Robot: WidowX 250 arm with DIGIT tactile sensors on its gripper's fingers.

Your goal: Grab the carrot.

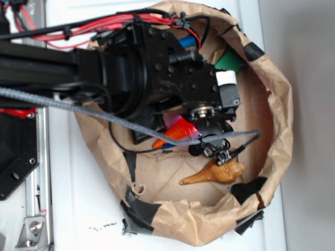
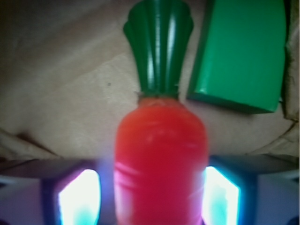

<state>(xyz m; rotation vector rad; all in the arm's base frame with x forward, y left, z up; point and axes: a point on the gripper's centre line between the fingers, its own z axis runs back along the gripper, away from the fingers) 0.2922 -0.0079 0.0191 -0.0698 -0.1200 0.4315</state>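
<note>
- From the wrist, you're looking straight down at the carrot (image 2: 161, 154): orange body filling the lower middle, green ridged top (image 2: 158, 47) pointing toward the top of the picture.
- Its long axis runs straight up the picture, square across the gap of the tool (image 2: 150, 194). That's the relation the grab turns on, and it looks well lined up.
- The two fingers (image 2: 77, 197) glow at the bottom corners, one on each side of the orange body, right at its flanks. The body fills the gap between them.
- State of the tool: the jaws stand apart around the carrot. Whether the pads already press the sides, you can't tell here; the view is blurred and overexposed at the pads.
- From outside, the arm covers part of the brown paper bowl (image 1: 277, 104). Only a strip of orange (image 1: 175, 133) peeks out under the wrist, so the carrot sits low in the bowl, directly below the tool (image 1: 209, 138).
- Neighbours: a green block (image 2: 241, 51) lies just beside the green top, clear of the fingers. The amber seashell (image 1: 217, 172) lies near the tool on the paper, off to one side, not between the jaws.
- My read: no sideways correction needed. Closing squarely on the thick part of the body should do it; the surface is glossy and tapered, so a grip too near the tip could let it squirt out.
</note>
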